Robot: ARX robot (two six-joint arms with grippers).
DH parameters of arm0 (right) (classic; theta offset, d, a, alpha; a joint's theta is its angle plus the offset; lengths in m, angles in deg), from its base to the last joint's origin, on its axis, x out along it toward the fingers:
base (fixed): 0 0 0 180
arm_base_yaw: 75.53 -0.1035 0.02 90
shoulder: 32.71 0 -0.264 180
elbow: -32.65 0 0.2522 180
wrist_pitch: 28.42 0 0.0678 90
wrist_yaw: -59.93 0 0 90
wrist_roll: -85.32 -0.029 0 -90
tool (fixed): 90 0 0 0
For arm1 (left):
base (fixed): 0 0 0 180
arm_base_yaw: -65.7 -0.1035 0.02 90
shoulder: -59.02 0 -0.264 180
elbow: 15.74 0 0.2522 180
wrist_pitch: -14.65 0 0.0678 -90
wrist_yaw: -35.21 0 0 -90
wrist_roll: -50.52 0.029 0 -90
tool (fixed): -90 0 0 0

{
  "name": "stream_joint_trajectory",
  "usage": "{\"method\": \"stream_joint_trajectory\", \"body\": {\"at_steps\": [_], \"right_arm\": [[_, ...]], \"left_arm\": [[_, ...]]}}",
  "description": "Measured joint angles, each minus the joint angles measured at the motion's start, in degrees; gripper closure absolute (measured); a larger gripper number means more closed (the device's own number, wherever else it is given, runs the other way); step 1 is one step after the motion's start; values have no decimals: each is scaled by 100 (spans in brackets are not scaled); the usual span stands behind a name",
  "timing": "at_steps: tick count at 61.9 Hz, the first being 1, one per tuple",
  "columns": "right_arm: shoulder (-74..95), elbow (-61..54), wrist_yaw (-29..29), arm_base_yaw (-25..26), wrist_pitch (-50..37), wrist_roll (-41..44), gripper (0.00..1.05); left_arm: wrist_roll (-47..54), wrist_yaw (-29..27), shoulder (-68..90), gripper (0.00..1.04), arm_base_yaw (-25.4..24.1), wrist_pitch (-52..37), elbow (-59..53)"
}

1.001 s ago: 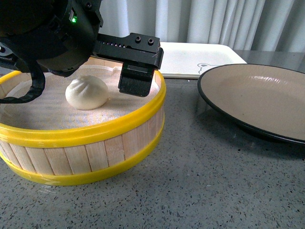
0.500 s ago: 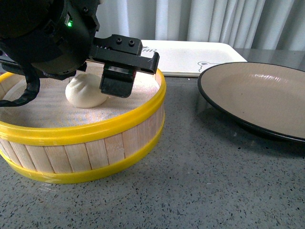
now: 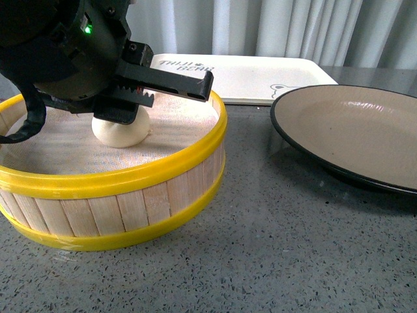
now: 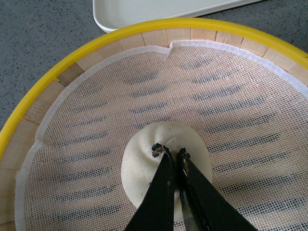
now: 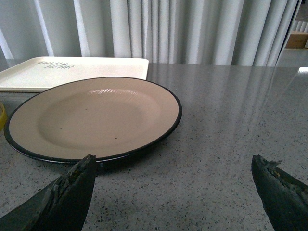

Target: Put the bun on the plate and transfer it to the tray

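Note:
The cream-white bun (image 3: 120, 132) sits on the mesh liner inside the yellow-rimmed steamer basket (image 3: 130, 176) at the left. My left gripper (image 4: 171, 153) is shut, its tips pinching the bun's (image 4: 144, 163) top. In the front view the left gripper (image 3: 133, 98) hangs over the bun and hides its top. The grey-brown plate (image 3: 355, 134) with a black rim stands empty at the right, also seen in the right wrist view (image 5: 94, 118). The cream tray (image 3: 260, 77) lies behind. My right gripper (image 5: 173, 166) is open, just in front of the plate.
The tray also shows in the right wrist view (image 5: 72, 72) and a corner in the left wrist view (image 4: 159, 9). Grey speckled tabletop (image 3: 273, 248) lies in front. Pale curtains hang behind.
My left gripper has turned and moved left and down over the bun, now covering its top. The bun, plate and tray have not moved.

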Motion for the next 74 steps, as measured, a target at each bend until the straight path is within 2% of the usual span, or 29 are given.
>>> {"method": "stream_joint_trajectory", "body": {"at_steps": [22, 28, 40, 49, 60, 74], "right_arm": [[0, 0, 0, 0, 0, 2, 9], [0, 0, -2, 0, 0, 0, 9], [0, 0, 0, 0, 0, 0, 9], [0, 0, -2, 0, 0, 2, 9], [0, 0, 0, 0, 0, 0, 9], [0, 0, 0, 0, 0, 0, 9]], "left_arm": [[201, -63, -166, 101, 72, 365, 981], [293, -66, -35, 101, 321, 433, 1576], [446, -37, 785, 101, 1379, 614, 3084], [474, 9, 1314, 101, 1912, 492, 3451], [525, -2, 1779, 101, 2216, 219, 3471], [592, -85, 2133, 101, 2295, -7, 3366]]}}
